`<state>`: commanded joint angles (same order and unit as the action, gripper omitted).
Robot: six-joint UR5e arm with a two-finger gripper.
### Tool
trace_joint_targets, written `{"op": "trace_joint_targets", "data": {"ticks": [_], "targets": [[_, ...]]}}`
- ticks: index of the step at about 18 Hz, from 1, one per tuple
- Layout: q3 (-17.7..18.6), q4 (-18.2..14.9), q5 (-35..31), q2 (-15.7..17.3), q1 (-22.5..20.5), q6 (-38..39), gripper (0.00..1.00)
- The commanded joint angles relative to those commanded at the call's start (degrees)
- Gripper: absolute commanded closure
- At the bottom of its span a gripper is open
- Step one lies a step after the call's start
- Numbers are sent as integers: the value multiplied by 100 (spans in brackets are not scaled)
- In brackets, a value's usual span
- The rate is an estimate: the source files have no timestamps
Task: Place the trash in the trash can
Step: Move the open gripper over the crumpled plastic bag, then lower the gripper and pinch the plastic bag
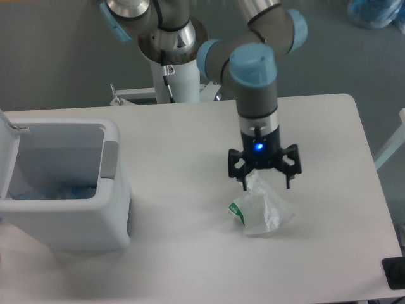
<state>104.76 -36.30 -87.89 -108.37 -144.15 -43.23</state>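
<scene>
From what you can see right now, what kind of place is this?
Probably a robotics lab or test cell: a UR5e arm on a white pedestal at a bare white table, grey carpet beneath, with a staged plastic bag and white trash can.

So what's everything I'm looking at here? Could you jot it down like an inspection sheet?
Surface: white table, bare apart from the items below.
Job's things: wrinkly plastic bag with a green mark lies on the table; trash can at left, lid open, something bluish inside.
Clutter: nothing seen on the table.
Grippers: gripper open, fingers pointing down, held well above the bag; blue light lit on it.
Cables: nothing seen clearly.
Surroundings: grey floor, white robot pedestal behind the table, bluish object at top right, dark object at bottom right.
</scene>
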Motion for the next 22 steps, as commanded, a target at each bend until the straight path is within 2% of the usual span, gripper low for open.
{"op": "trace_joint_targets", "data": {"ticks": [5,10,13,19,22], "targets": [[220,0,26,26,132,-624,1],[247,0,0,-9,220,-1012,2],[220,9,-17,-114,229,-1012,6],[141,18,-131,-316,238,-1039,10],[123,18,-176,-343,238,-1065,16]]}}
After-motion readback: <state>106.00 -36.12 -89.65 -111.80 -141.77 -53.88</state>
